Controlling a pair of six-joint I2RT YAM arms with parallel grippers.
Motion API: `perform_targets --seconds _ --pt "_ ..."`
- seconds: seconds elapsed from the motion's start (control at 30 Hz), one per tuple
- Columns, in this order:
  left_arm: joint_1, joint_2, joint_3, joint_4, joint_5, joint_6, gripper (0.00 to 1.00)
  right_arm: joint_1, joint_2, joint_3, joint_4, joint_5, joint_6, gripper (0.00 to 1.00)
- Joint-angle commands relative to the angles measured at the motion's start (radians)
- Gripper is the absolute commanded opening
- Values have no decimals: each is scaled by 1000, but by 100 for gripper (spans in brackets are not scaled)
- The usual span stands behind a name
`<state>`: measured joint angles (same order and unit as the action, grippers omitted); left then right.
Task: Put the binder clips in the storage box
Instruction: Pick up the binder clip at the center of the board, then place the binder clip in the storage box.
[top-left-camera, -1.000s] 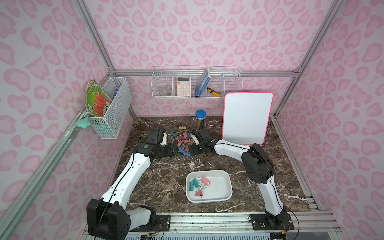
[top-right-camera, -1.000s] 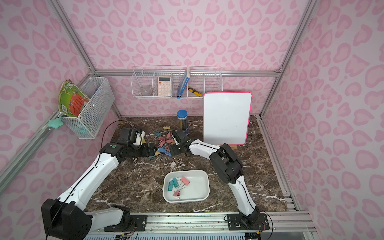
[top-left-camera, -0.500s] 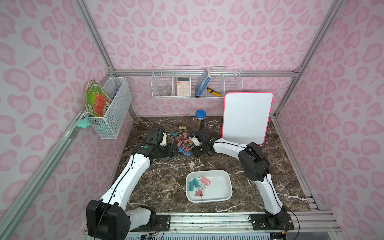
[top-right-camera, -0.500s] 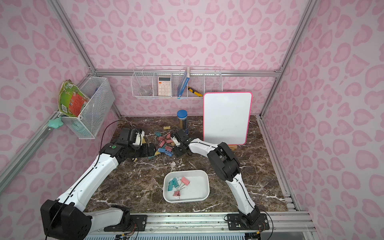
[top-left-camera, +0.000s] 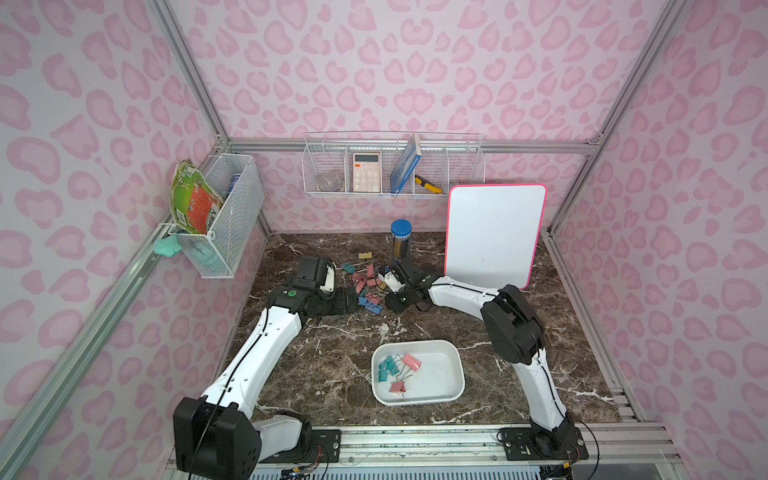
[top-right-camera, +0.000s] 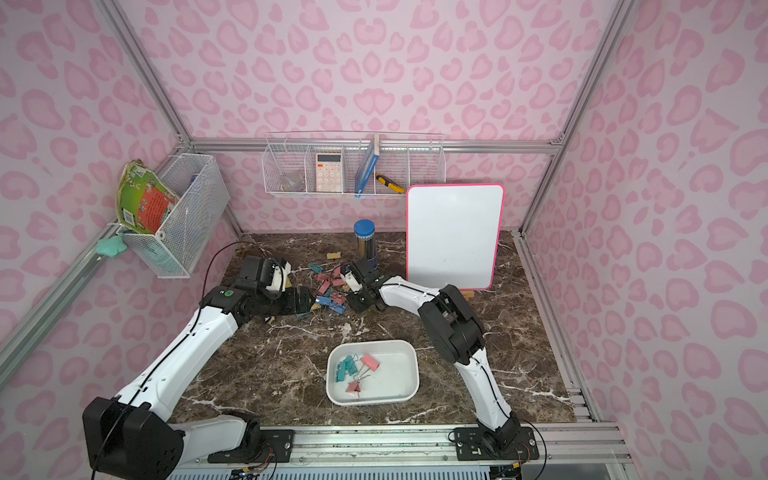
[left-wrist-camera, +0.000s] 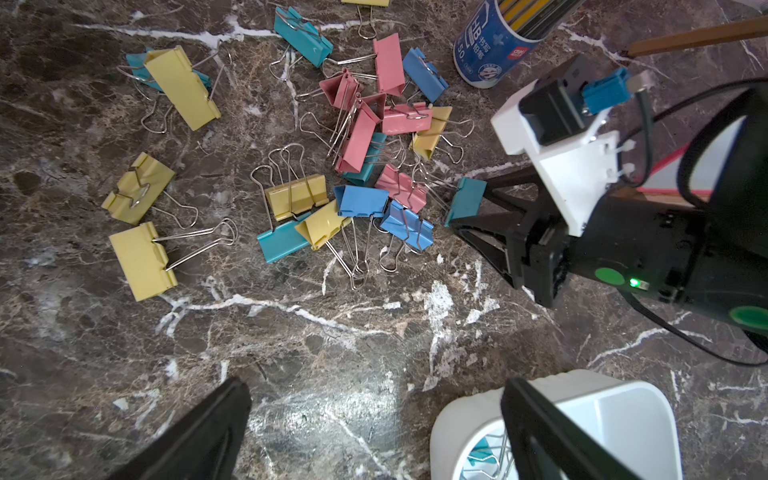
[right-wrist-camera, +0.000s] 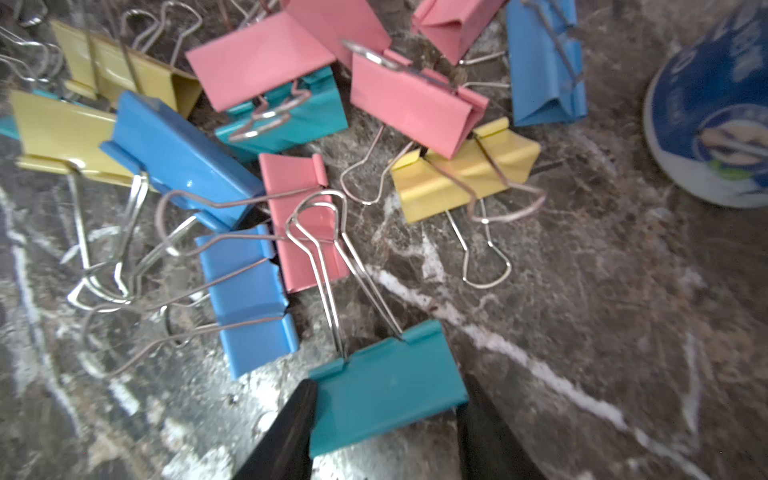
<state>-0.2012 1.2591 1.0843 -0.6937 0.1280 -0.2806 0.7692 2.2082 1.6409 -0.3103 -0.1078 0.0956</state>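
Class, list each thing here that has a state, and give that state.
left gripper: open, empty
right gripper: shut on teal binder clip
storage box: partly filled
binder clips: most loose on table
pencil tube: upright, capped
whiteboard: upright, blank

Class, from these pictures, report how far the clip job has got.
Done: several teal and pink clips lie in the storage box. In hand: the right gripper has a teal clip between its jaws, touching both sides. Remaining: the pile on the table; left gripper open, empty.
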Motion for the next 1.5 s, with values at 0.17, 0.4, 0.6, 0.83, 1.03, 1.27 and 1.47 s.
perform_targets --seconds 0.17,0.4,0.6,0.83,1.03,1.27,1.47 --pt "2 -14 3 -1 1 15 99 2 -210 -165 109 11 125 42" --pt "2 -62 -20 29 -50 -9 99 59 -616 -595 310 -57 280 39" --pt "1 -90 -32 45 -62 -9 99 248 -854 -839 313 4 323 38" --pt "2 -81 -30 37 -64 5 99 391 -829 -938 331 -24 380 37" --pt "2 -76 -31 34 -60 7 99 393 -720 -887 335 -46 366 61" --pt "2 -82 -29 36 -70 1 99 304 -768 -792 384 -11 313 84" --pt "2 -108 -38 42 -166 -48 99 139 -641 -646 536 31 382 70"
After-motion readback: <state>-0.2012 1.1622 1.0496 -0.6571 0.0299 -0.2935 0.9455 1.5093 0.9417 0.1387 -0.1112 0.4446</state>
